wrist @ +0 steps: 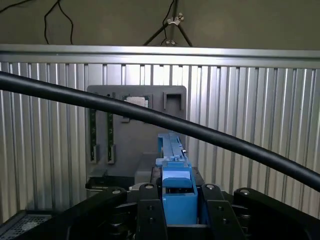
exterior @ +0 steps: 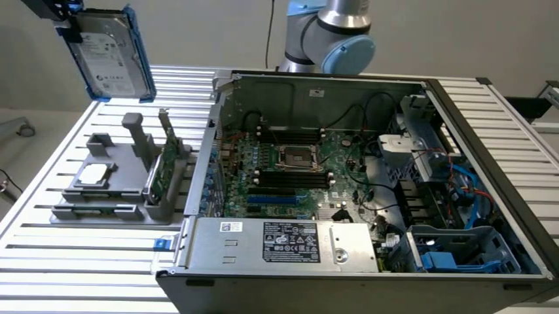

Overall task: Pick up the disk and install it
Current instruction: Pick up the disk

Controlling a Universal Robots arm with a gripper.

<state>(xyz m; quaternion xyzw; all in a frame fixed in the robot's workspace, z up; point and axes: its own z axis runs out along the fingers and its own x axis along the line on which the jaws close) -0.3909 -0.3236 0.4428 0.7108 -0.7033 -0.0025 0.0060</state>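
The disk (exterior: 109,55), a silver-grey hard drive with a white label and blue side rails, hangs upright in the air above the table's far corner at the exterior view's left. My gripper (exterior: 63,19) is shut on its upper end. In the wrist view, the disk's blue rail (wrist: 175,170) sits edge-on between the two dark fingers (wrist: 150,215), with the gripper (wrist: 179,207) clamped on it. The open computer case (exterior: 489,131) lies to the exterior view's right of the disk, and a blue drive cage (exterior: 463,252) sits in its near right corner.
A grey holder (exterior: 122,209) stands on the slatted table (exterior: 78,261) below the disk. It carries a small square silver chip (exterior: 94,173) and an upright green circuit card (exterior: 162,163). The arm's base (exterior: 336,33) rises behind the case. A black cable (wrist: 240,147) crosses the wrist view.
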